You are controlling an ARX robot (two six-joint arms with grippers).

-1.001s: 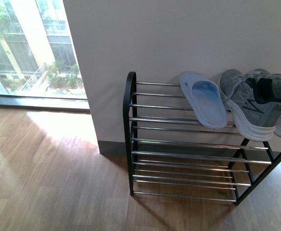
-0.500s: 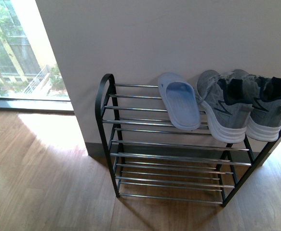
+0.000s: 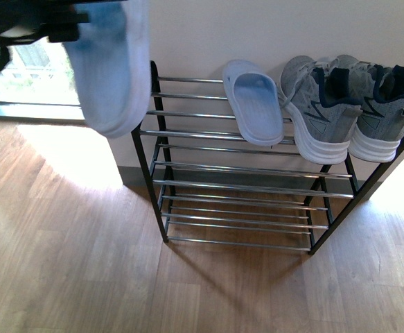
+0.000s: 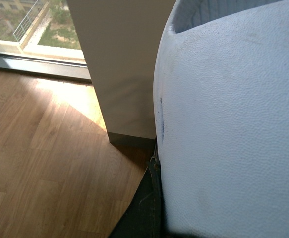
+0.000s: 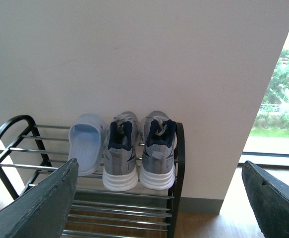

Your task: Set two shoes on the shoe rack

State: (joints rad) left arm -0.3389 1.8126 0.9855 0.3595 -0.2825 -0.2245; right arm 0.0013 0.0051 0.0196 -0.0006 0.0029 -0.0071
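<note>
The two grey knit sneakers (image 3: 319, 104) (image 3: 378, 104) stand side by side, heels outward, at the right end of the shoe rack's (image 3: 153, 149) top tier; they also show in the right wrist view (image 5: 120, 151) (image 5: 159, 148). A light blue slipper (image 3: 255, 100) lies on the top tier just left of them. My left gripper (image 3: 46, 28) is shut on a second light blue slipper (image 3: 111, 66), held in the air left of the rack's arched end; the slipper fills the left wrist view (image 4: 233, 129). My right gripper (image 5: 159, 208) is open and empty, facing the rack.
The rack stands against a white wall (image 3: 257, 28) on a wooden floor (image 3: 70, 270). A floor-level window (image 3: 32, 76) is to the left. The three lower tiers (image 3: 236, 208) hold nothing.
The view has shifted, so the rack sits further left and higher in the picture. My left gripper with the light blue slipper has come into view at the upper left.
</note>
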